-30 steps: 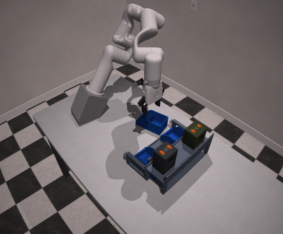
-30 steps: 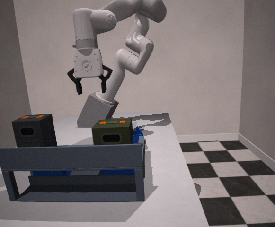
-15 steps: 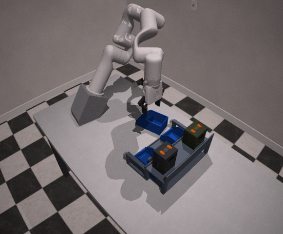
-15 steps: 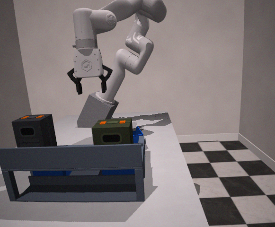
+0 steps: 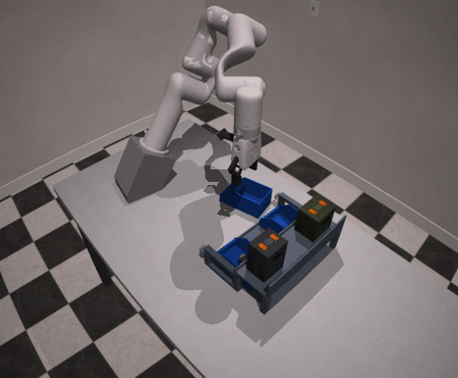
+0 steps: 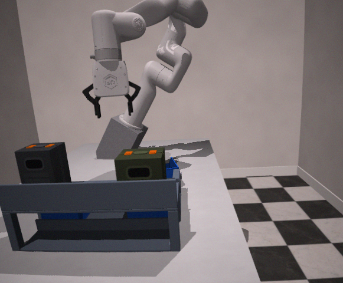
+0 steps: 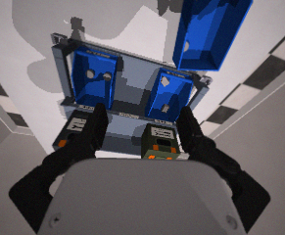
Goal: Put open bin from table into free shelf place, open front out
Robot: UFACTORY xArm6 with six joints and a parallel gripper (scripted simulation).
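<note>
The loose open blue bin (image 5: 248, 199) (image 7: 212, 34) stands on the table (image 5: 343, 309), just behind the right end of the grey shelf (image 5: 319, 247) (image 6: 85, 194) (image 7: 58, 59), with a pale part in it. Two more blue bins (image 5: 280, 217) (image 5: 232, 249) (image 7: 94, 78) (image 7: 168, 93) stand in the shelf's row, with a free gap (image 7: 131, 93) between them. My gripper (image 5: 243, 169) (image 6: 113, 113) (image 7: 143, 114) is open and empty. It hangs well above the table, off to the side of the loose bin, fingers pointing down.
A black box (image 5: 266, 253) (image 6: 41, 163) (image 7: 75, 128) and a dark green box (image 5: 314, 217) (image 6: 140, 164) (image 7: 161, 141) with orange clips stand on the shelf's upper board. The robot's base (image 5: 139, 171) stands at the table's far left.
</note>
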